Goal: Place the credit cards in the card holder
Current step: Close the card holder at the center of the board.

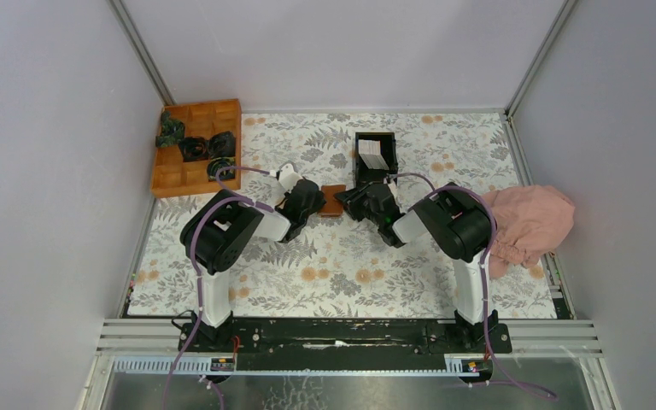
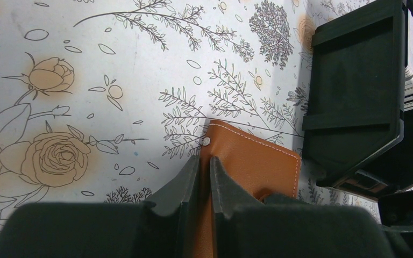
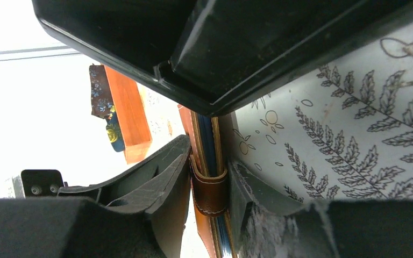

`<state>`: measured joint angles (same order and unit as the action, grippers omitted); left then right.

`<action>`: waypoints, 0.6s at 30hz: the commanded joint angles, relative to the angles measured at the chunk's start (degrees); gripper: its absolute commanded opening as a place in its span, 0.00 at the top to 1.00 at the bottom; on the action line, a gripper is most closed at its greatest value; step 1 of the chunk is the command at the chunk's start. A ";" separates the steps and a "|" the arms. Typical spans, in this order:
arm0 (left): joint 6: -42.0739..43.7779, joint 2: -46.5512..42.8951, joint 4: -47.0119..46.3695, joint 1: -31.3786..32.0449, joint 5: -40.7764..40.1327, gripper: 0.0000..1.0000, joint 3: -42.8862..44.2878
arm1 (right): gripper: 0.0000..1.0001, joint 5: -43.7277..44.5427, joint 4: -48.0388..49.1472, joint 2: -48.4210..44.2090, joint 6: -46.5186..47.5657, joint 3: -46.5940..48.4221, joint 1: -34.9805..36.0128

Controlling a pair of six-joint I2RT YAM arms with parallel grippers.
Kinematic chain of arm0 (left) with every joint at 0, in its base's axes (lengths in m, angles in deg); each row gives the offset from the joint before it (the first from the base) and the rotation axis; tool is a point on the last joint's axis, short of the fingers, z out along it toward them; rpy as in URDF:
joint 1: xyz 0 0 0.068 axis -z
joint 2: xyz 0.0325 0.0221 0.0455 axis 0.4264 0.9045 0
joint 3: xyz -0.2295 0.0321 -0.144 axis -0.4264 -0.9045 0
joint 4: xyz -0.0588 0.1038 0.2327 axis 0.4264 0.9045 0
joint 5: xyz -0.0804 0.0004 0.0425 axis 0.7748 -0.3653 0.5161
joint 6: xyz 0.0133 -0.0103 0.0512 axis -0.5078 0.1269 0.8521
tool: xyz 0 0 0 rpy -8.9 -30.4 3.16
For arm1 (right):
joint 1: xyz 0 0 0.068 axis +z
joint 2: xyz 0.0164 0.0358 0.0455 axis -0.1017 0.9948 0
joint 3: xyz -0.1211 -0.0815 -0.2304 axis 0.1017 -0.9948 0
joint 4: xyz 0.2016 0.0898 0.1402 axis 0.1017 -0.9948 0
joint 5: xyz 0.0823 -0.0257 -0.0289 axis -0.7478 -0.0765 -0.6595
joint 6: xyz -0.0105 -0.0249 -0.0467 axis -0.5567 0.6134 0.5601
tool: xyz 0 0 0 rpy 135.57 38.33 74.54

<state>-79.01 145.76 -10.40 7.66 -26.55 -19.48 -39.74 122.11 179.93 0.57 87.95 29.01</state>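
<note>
Left gripper (image 2: pixel 205 164) is pinched shut on the near edge of the holder (image 2: pixel 258 166), whose brown face spreads just ahead of its tips. Right gripper (image 3: pixel 211 161) clamps the opposite edge, one finger on each side. Just past the right gripper stands the box (image 1: pixel 376 141), cards (image 1: pixel 371 155) upright inside. Beyond the left gripper, off to its left, sits the tray (image 1: pixel 195 147).
</note>
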 commanded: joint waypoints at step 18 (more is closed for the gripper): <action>4.37 9.19 27.05 0.67 3.66 1.00 -4.94 | 0.55 -1.83 3.23 1.42 -2.12 -4.08 -2.00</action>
<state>-79.03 145.87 -10.57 7.66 -26.60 -19.46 -41.82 127.97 180.56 -1.68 85.13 28.25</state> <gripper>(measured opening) 0.153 0.447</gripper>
